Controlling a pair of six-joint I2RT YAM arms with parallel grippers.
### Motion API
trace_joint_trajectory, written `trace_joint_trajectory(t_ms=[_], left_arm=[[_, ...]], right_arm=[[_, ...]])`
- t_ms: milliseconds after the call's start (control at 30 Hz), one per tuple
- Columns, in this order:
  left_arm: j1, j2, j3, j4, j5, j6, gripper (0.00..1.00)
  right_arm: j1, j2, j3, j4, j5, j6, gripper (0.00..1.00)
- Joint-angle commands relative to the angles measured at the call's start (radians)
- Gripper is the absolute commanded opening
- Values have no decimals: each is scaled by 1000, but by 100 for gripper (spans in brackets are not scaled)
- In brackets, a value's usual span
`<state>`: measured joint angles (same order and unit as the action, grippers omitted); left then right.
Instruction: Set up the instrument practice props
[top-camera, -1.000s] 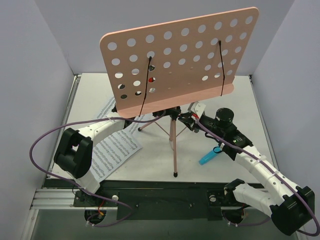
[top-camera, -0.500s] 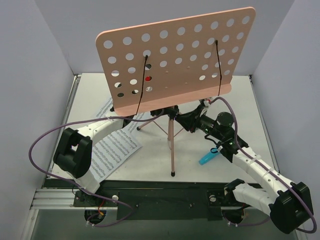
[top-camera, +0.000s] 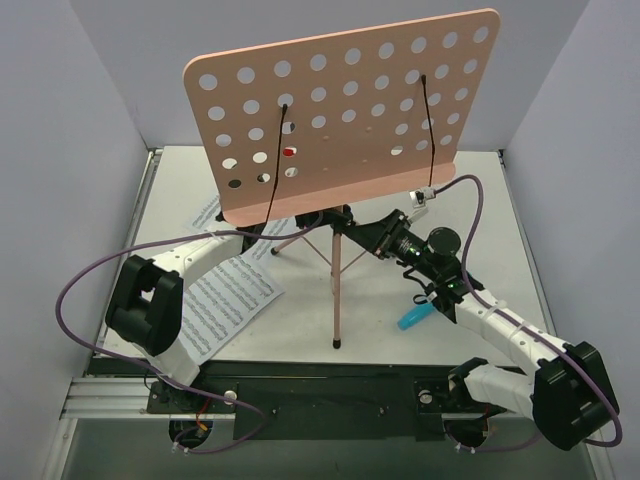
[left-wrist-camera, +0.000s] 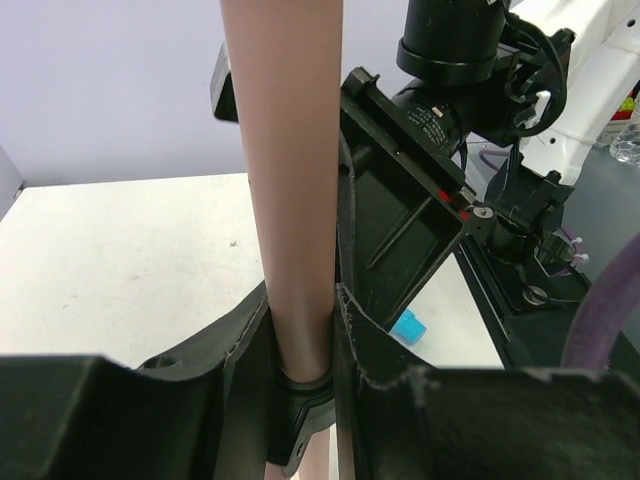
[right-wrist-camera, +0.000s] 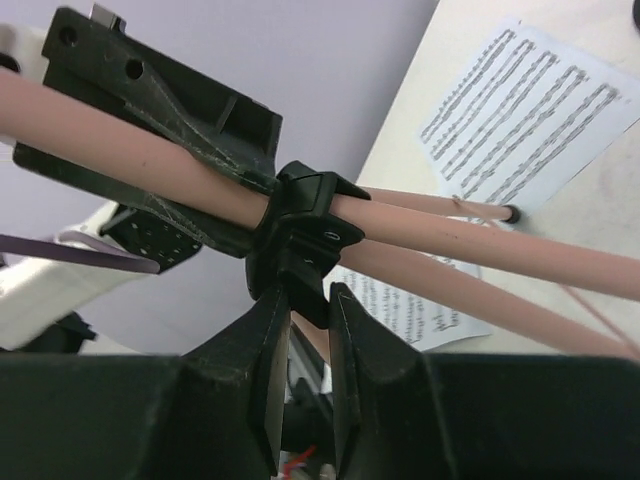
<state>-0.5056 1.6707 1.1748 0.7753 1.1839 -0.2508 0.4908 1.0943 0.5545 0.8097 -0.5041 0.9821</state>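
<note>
Overhead, the music stand (top-camera: 340, 110) leans over the table (top-camera: 175, 200), sheets (top-camera: 230, 295) flat beside it; left wrist, left gripper (left-wrist-camera: 300, 340) clamped tight on its pole (left-wrist-camera: 285, 150); right wrist, right gripper (right-wrist-camera: 308, 320) pinching the leg collar (right-wrist-camera: 300, 235), so I fear uneven pulls could topple it.

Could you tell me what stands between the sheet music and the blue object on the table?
In the top view, the music stand's pink leg comes down between the sheet music and the blue object.
</note>
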Motion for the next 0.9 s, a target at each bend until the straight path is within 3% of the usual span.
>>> trace_joint_trajectory(t_ms=[0, 267, 500, 667, 767, 867], left_arm=[[-33, 57, -30, -70, 33, 33, 0], [-33, 60, -27, -70, 34, 28, 0], [-33, 60, -24, -67, 29, 22, 0], [-33, 63, -24, -67, 29, 21, 0], [-33, 66, -24, -68, 29, 22, 0], [-33, 69, -23, -67, 31, 21, 0]], right_arm=[[48, 4, 5, 327, 28, 383, 0], [81, -74, -70, 181, 326, 637, 0], [91, -188, -31, -202, 444, 786, 0], [98, -175, -93, -153, 469, 1094, 0], [104, -172, -77, -158, 460, 1118, 0], [104, -185, -48, -233, 458, 1035, 2]])
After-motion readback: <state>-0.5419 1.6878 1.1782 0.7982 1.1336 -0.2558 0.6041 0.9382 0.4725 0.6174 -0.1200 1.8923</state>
